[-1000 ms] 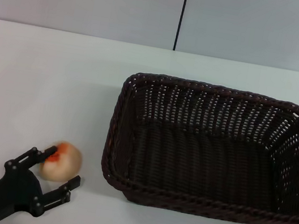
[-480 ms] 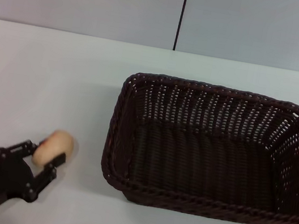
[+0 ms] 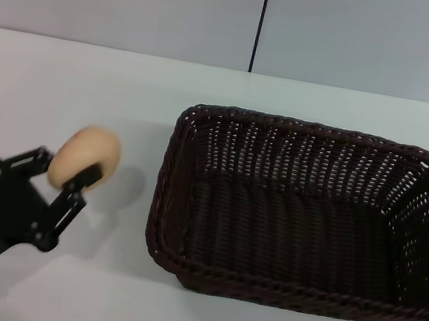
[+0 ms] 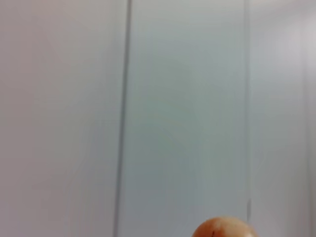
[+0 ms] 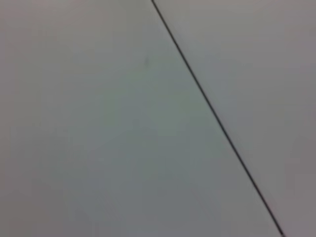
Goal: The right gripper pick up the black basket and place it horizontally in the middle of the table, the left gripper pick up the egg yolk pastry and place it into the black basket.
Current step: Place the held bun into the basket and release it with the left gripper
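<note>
The black basket (image 3: 304,213) stands lengthwise across the white table (image 3: 70,87), right of centre, and it holds nothing. My left gripper (image 3: 68,173) is shut on the egg yolk pastry (image 3: 86,157) and holds it in the air above the table's left part, left of the basket. The pastry's pale side faces the head camera. Its orange top shows at the lower edge of the left wrist view (image 4: 224,228). The right gripper is out of view.
A grey wall with a dark vertical seam (image 3: 261,20) rises behind the table. The right wrist view shows only a plain surface crossed by a dark line (image 5: 217,118).
My left gripper closed on the pastry, lifted it off the table and carried it up and away from the front edge. The basket has not moved.
</note>
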